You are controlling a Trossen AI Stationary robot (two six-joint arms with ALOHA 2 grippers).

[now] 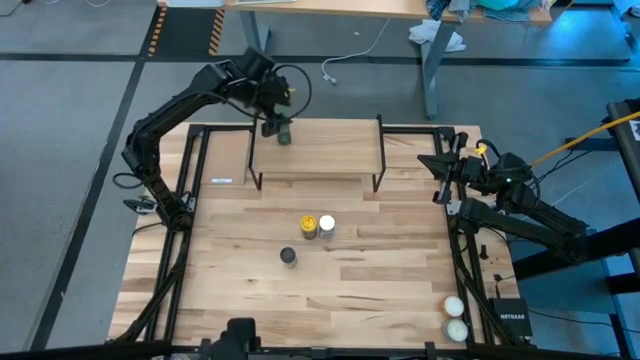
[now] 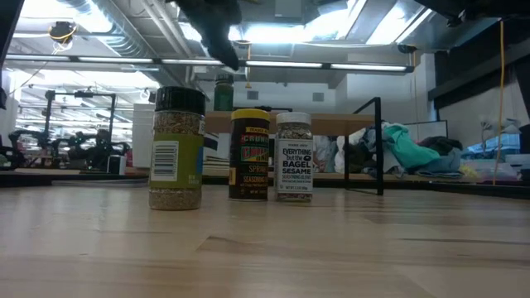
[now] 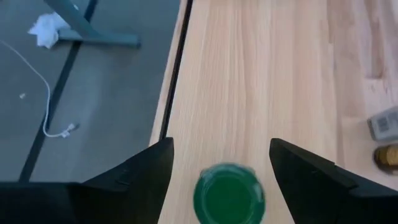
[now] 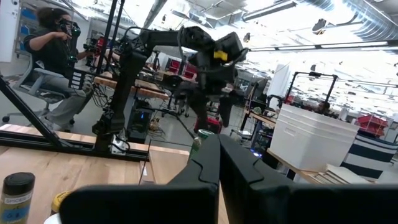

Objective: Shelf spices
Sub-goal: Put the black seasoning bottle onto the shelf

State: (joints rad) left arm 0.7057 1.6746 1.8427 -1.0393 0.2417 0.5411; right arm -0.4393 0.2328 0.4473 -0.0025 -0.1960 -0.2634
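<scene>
I see my left gripper (image 3: 221, 165) spread open above the green-lidded jar (image 3: 229, 194) standing free on the shelf (image 3: 249, 74).

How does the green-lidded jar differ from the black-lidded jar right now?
Place: the green-lidded jar stands on the shelf; the black-lidded jar stands on the tabletop.
Company: the green-lidded jar sits just below the open fingers of the left gripper; the black-lidded jar has no gripper near it.
Lid: green versus black.
Shared: both stand upright.
</scene>
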